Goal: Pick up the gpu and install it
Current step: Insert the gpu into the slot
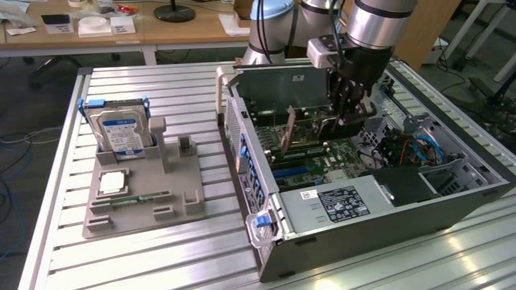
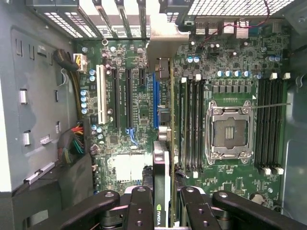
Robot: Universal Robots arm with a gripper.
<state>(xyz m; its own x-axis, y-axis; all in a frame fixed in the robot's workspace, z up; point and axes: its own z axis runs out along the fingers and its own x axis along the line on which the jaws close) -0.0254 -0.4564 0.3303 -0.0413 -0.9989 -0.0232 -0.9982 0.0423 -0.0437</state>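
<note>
**A:** Quick status, where's the card?

**B:** The gpu (image 2: 162, 163) is off the worktop (image 1: 161, 90) and inside the open computer case (image 1: 387, 199). It stands on edge with my jaws pinching it, one finger (image 2: 141, 206) on each flat face. They're partly closed, stopped by the card's thickness.

**A:** So pickup is done?

**B:** I'd call it done, yes. The card is in my grip and down inside the case in the exterior view.

**A:** Where is it over the board?

**B:** It's above the motherboard (image 2: 230, 72), running lengthwise along the blue slot (image 2: 155, 100). The long black memory slots are just beside it on the other side. Its far end sits near the rear slot openings of the case, and the CPU socket (image 2: 229, 129) is well apart from it.

**A:** Seated in the slot?

**B:** Not yet. From the wrist view I look down on the card's top edge, and the card hides its own contact edge. The exterior view shows the card still held above the board.

**A:** How far along, then?

**B:** My judgement is late stage. The grasp and the carry are finished, and the card looks lined up with the slot. The install isn't done, and I haven't let go.

**A:** Anything else to tag?

**B:** The grey holder (image 1: 145, 193) on the worktop has the hard drive (image 1: 121, 130) standing upright in it, well apart from the case.
</note>
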